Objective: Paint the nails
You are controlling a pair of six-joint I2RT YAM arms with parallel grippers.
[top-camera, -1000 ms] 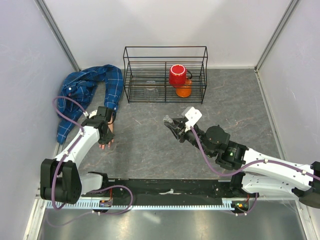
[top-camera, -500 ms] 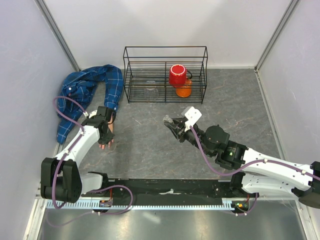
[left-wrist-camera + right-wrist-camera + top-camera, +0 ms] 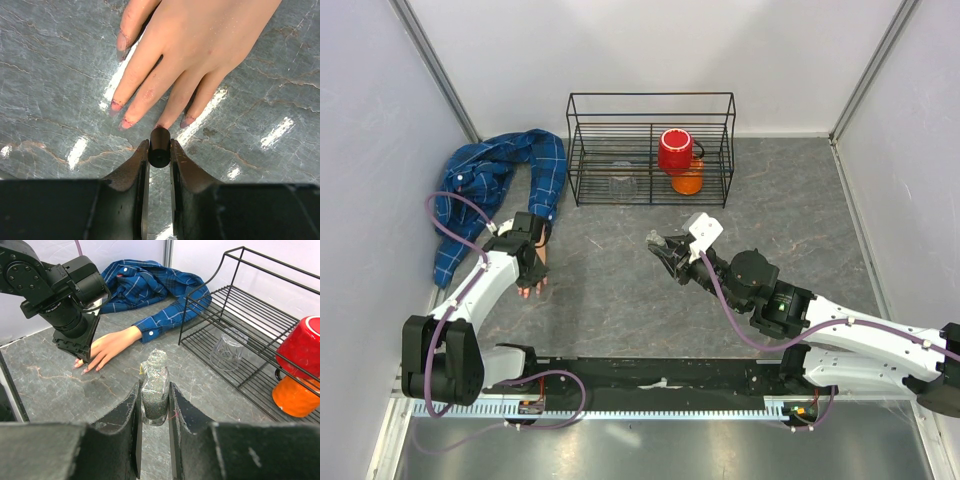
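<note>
The fake hand (image 3: 200,45) lies flat on the grey table, its plaid sleeve (image 3: 545,180) trailing to the back left. Its fingertip nails (image 3: 116,106) carry smudged pink polish. My left gripper (image 3: 160,150) is shut on a dark brush cap (image 3: 160,145), whose far end sits at the tip of one finger. In the top view the left gripper (image 3: 530,262) is over the hand (image 3: 533,285). My right gripper (image 3: 155,400) is shut on an open glitter polish bottle (image 3: 155,385) and holds it above the table centre, also in the top view (image 3: 665,250).
A black wire rack (image 3: 650,150) stands at the back, holding a red cup (image 3: 675,152) on an orange object (image 3: 687,182) and a clear glass (image 3: 622,183). Grey walls close the left, right and back sides.
The left gripper has stayed still at the hand's fingers. The right arm and bottle have not moved.
</note>
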